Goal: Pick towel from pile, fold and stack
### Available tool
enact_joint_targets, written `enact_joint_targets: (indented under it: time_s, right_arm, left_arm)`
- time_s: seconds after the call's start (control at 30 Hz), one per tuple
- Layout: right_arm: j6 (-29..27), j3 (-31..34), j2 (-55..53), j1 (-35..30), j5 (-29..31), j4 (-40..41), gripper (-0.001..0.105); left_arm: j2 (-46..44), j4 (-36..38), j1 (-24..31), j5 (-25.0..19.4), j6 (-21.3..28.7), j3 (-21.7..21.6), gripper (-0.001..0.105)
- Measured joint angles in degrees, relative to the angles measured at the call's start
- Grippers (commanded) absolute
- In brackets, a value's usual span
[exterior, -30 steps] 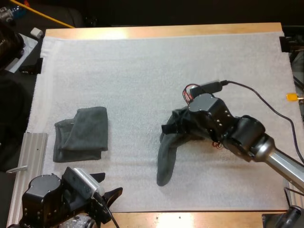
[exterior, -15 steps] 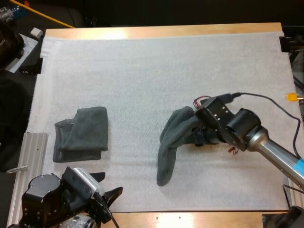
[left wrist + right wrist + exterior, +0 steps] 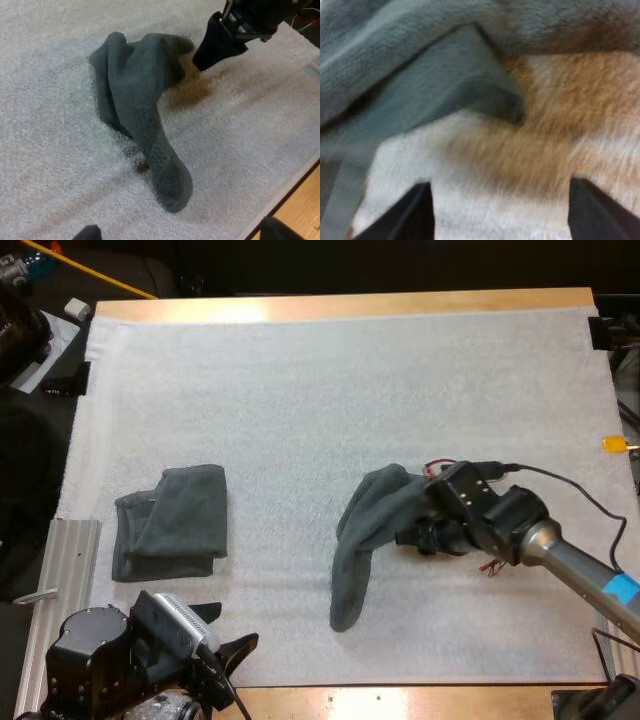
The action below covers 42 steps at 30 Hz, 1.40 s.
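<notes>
Nearest the front edge of the bench (image 3: 420,702), the left jaws are seen spread apart with nothing in them. They're well away from the action, so no help can be counted on from that side if the cloth slides.

A bit further in, the crumpled towel (image 3: 362,540) is found right of centre on the white mat (image 3: 300,390). It's bunched into a long twisted lump with a thin tail pointed at the near edge. The right jaws are held low at its right-hand edge, spread and clear of the fabric, with a loose flap just ahead of them.

Trouble can be expected if only that flap gets pinched. The towel could be lifted like a rope and never opened flat, or the mat could be snagged along with it.

Off to the left, the folded towel (image 3: 170,525) is laid, and a sloppy fold would probably be stacked crooked on it.
</notes>
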Motion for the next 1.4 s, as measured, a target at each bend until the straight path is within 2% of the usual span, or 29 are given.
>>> enact_joint_targets:
  time_s: [0.17, 0.37, 0.6, 0.87, 0.93, 1.07, 1.13, 1.4]
  right_arm:
    - [0.7, 3.7, 0.0, -4.6, -2.6, -5.8, 0.055]
    - [1.7, 5.2, 1.4, -7.4, -3.6, -11.1, 0.055]
    - [3.6, 5.3, 7.2, -8.0, -4.9, -15.3, 0.054]
    - [4.2, 5.3, 9.1, -8.0, -6.5, -17.6, 0.054]
    - [4.5, 5.3, 9.9, -8.0, -7.1, -18.2, 0.046]
    - [5.3, 5.3, 10.7, -8.0, -7.6, -19.0, 0.014]
    - [5.5, 5.3, 10.8, -8.0, -7.7, -19.4, 0.003]
    - [5.5, 5.3, 10.9, -8.0, -7.8, -19.7, 0.0]
  left_arm:
    - [0.0, 0.0, 0.0, 0.0, 0.0, 0.0, 0.061]
    - [0.0, 0.0, 0.0, 0.0, 0.0, 0.0, 0.061]
    - [0.0, 0.1, 0.0, 0.0, 0.0, 0.0, 0.061]
    - [0.0, 0.0, 0.0, 0.0, 0.0, 0.0, 0.061]
    - [0.0, 0.0, 0.0, 0.0, 0.0, 0.0, 0.061]
    - [0.0, 0.0, 0.0, 0.0, 0.0, 0.0, 0.061]
    - [0.0, 0.0, 0.0, 0.0, 0.0, 0.0, 0.061]
    - [0.0, 0.0, 0.0, 0.0, 0.0, 0.0, 0.061]
